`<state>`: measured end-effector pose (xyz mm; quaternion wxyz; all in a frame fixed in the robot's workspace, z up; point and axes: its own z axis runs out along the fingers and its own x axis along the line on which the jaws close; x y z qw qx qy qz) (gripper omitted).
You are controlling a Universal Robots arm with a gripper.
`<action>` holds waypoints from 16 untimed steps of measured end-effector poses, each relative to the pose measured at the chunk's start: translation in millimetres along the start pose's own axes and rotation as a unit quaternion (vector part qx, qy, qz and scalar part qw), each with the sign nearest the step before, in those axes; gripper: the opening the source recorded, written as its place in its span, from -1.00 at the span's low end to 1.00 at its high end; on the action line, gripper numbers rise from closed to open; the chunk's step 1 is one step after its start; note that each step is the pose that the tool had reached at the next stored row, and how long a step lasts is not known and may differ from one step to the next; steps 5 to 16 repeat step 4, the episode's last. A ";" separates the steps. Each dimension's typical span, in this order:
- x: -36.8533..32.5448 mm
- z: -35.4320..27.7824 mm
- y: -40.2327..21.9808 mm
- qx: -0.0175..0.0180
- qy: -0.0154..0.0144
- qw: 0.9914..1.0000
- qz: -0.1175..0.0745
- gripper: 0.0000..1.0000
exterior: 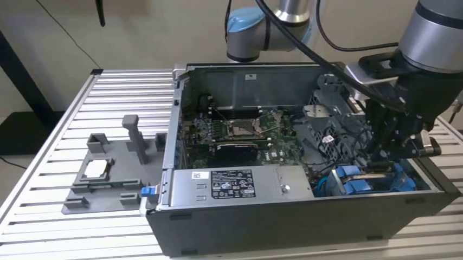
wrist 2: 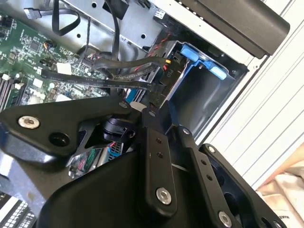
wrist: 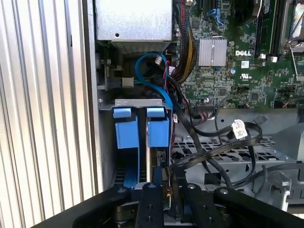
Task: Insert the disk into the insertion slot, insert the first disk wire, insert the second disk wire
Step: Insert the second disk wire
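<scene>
Dark grey steel of the computer case (exterior: 304,222) surrounds the insertion slot (wrist: 137,102), where the disk (wrist: 151,137) in its blue carrier already sits upright. The gripper (wrist: 164,183) hangs right at the disk's edge among loose black cables (wrist: 213,147), though whether its fingers pinch a connector I cannot tell. Tangled wires might snag the fingers, and a connector pushed in crooked could jam.

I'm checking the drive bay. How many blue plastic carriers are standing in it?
2. Both stand side by side in the drive cage at the case's corner: one blue carrier nearer the case wall, the other nearer the cables. Parts lie hidden behind the gripper.
</scene>
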<state>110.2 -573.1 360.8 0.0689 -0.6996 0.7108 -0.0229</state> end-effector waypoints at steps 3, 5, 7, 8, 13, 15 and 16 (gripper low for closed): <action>0.0 -0.4 -0.1 0.000 0.000 1.000 0.000 -0.52; 0.0 -0.4 0.0 0.000 0.000 1.000 0.000 -0.52; 0.0 -0.4 0.0 0.000 0.000 1.000 0.000 -0.52; 0.0 -0.4 0.0 0.000 0.000 1.000 0.000 -0.52; 0.0 -0.4 0.0 0.000 0.000 1.000 0.000 -0.52; 0.0 -0.4 0.0 0.000 0.000 1.000 0.000 -0.52; 0.0 -0.4 0.0 0.000 0.000 1.000 0.000 -0.52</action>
